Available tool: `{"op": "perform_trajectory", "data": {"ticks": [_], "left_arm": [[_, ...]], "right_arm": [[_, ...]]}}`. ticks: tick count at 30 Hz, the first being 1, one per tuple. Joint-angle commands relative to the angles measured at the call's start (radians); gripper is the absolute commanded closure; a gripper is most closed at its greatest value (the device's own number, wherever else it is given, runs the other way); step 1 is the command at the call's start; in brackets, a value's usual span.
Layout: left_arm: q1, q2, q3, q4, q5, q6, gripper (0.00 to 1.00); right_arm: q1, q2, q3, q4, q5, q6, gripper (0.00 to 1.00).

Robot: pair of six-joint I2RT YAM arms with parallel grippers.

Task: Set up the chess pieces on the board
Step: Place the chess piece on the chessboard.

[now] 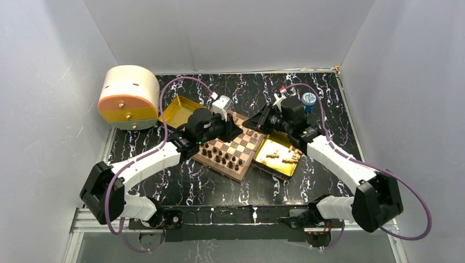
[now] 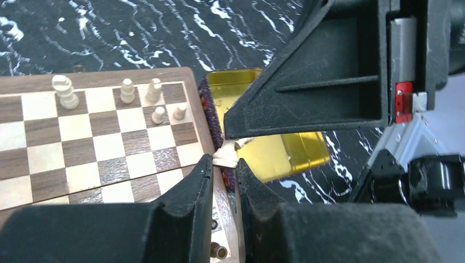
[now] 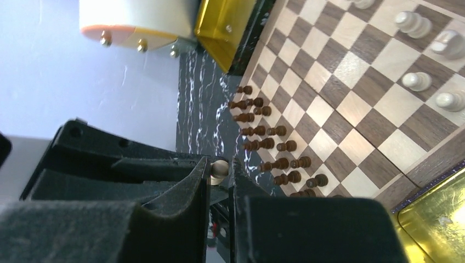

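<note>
Above the far side of the board (image 2: 109, 78), the left gripper (image 2: 224, 163) and the right gripper (image 3: 220, 163) both pinch narrow on what looks like one light piece (image 3: 218, 171) in a mid-air handover. If either tugs or lets go out of step, it could drop among the standing light chessmen (image 2: 127, 90) — or into the gold tray (image 2: 285, 156).

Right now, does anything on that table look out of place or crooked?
The chessboard lies askew, turned cornerwise on the table. The dark chess pieces stand in rows, but many light chess pieces lie jumbled on their sides in the gold tray beside it, not on the board.
</note>
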Motion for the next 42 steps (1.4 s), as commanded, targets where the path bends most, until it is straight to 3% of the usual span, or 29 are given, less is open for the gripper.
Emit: {"op": "perform_trajectory", "data": {"ticks": [1,5,9,19,20,24,27,30,31,37,42], "left_arm": [[0.001,-0.111,-0.041,0.065,0.111,0.131,1.0],[0.001,-0.144,-0.085,0.135,0.233,0.187,1.0],[0.001,-0.124,-0.061,0.106,0.332,0.217,1.0],[0.002,-0.104,-0.061,0.05,0.31,0.255,0.98],[0.0,-0.103,-0.061,0.044,0.297,0.254,0.94],[0.001,-0.105,-0.062,0.009,0.233,0.247,0.55],[0.0,-0.117,-0.08,-0.016,0.181,0.22,0.37],[0.0,-0.126,-0.078,-0.088,0.136,0.195,0.27],[0.001,-0.126,-0.071,-0.118,0.132,0.194,0.13],[0.029,-0.194,-0.073,-0.213,0.041,0.164,0.08],[0.196,-0.259,-0.076,-0.271,0.085,0.063,0.07]], "right_arm": [[0.006,-0.113,-0.037,0.112,-0.194,-0.174,0.88],[0.003,-0.126,-0.036,0.099,-0.306,-0.217,0.88],[0.001,-0.105,-0.036,0.099,-0.437,-0.249,0.89],[-0.003,-0.117,-0.055,0.072,-0.462,-0.304,0.94],[-0.005,-0.112,-0.051,0.059,-0.45,-0.308,0.95],[-0.006,-0.09,-0.026,0.007,-0.332,-0.336,0.94],[-0.006,-0.07,0.001,-0.034,-0.211,-0.374,0.94],[-0.007,-0.043,0.03,-0.057,-0.101,-0.419,0.95],[-0.005,-0.029,0.043,-0.071,-0.066,-0.439,0.95],[0.007,0.066,0.13,-0.129,0.114,-0.56,0.95],[0.066,0.149,0.195,-0.161,0.32,-0.675,0.95]]}}
